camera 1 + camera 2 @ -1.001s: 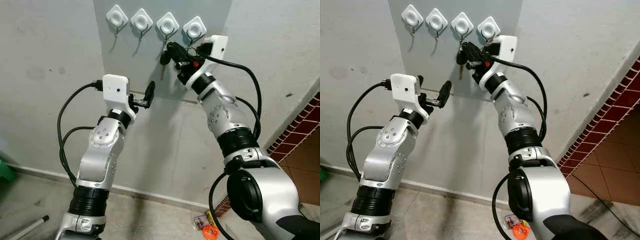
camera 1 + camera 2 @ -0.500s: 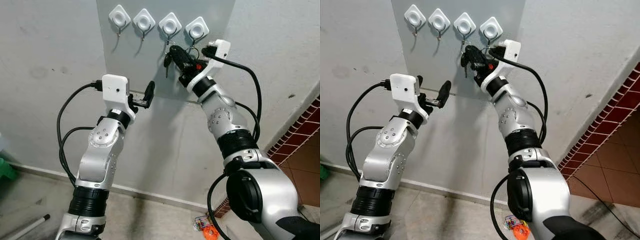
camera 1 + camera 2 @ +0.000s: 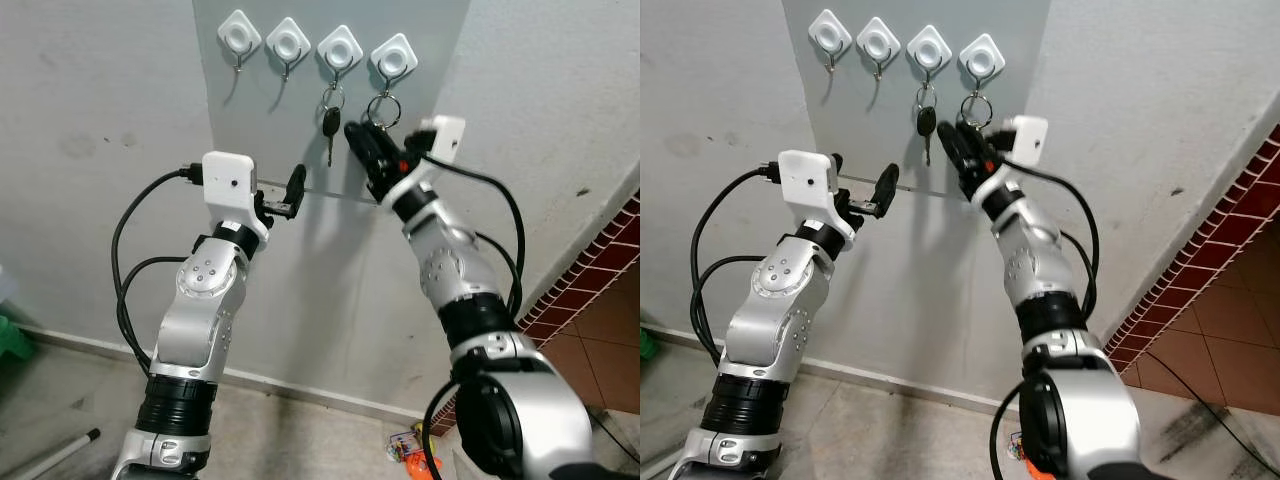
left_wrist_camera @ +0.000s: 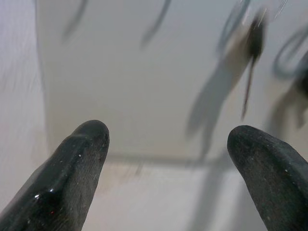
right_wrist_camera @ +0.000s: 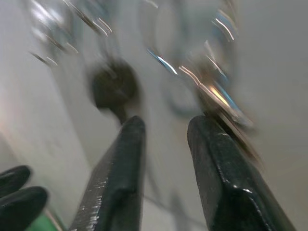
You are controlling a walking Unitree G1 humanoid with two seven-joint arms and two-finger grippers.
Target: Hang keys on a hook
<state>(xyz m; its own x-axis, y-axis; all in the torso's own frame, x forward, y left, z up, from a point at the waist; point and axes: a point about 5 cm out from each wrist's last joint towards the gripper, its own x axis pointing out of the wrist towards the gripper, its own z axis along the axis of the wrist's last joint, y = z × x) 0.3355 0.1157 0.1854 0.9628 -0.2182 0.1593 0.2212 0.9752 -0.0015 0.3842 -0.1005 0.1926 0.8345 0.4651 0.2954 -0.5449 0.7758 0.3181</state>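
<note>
Four white diamond-shaped hooks (image 3: 337,47) sit in a row on a grey wall panel (image 3: 290,130). A black-headed key (image 3: 328,121) hangs on its ring from the third hook. A metal ring (image 3: 383,106) with silver keys hangs from the fourth hook (image 3: 393,57). My right gripper (image 3: 362,150) is raised just below and to the right of the key, its fingers (image 5: 122,159) slightly apart with nothing between them. My left gripper (image 3: 293,190) is held up lower left of the key, wide open and empty. The key (image 4: 253,41) appears blurred in the left wrist view.
The panel is fixed to a pale wall. Red tiling (image 3: 600,260) runs down the right side. On the floor lie a small colourful object (image 3: 410,445), a white stick (image 3: 50,455) and something green (image 3: 8,340) at the left edge.
My right gripper has let go of the silver keys and drawn back down from the hooks. The silver keys now hang free on the fourth hook. The left arm has stayed put.
</note>
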